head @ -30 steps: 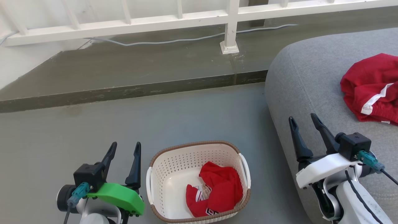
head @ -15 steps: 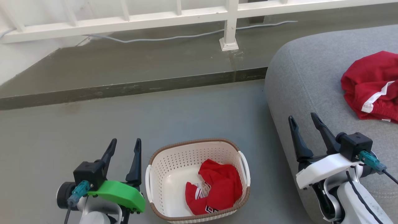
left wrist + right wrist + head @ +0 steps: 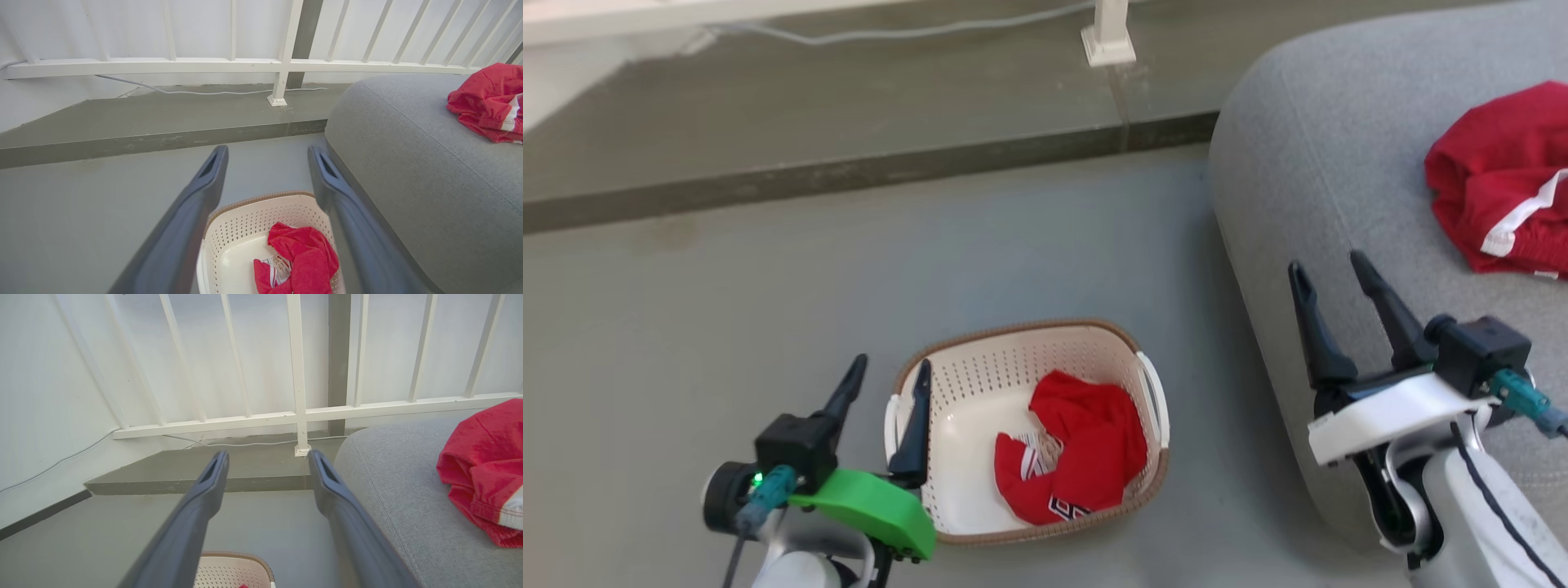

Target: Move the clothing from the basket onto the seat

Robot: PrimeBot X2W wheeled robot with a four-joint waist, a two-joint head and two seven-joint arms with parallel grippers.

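**Left gripper.** The left gripper [image 3: 890, 365] sits at the lower left of the head view, fingers pointing up the view. Its jaws stand wide apart and hold nothing. In the head view the inner finger overlaps the left handle of the basket [image 3: 1013, 329]; whether it touches cannot be told. In the left wrist view the basket lies low between the two fingers, with open space around each fingertip.

**Basket.** The basket rests on the grey floor [image 3: 768, 286], just beside the left gripper and near the left edge of the seat [image 3: 1323, 163]. It stands upright.

**Clothing in the basket.** A red garment [image 3: 1086, 457] lies crumpled against the right wall of the basket, with white trim and lettering showing at its lower edge. The left half of the basket floor is bare. Neither gripper touches this garment.

**Right gripper.** The right gripper [image 3: 1325, 261] is at the lower right of the head view, over the left edge of the seat. Its jaws are spread wide and empty.

**Seat.** The seat fills the right side of the head view. A second red garment [image 3: 1503, 180] with a white band lies bunched on its top surface, well apart from the right gripper.

**Background.** Beyond the basket a raised step [image 3: 849, 171] crosses the floor. A white railing [image 3: 286, 65] stands on it, with a pale cable [image 3: 890, 34] running along its base.
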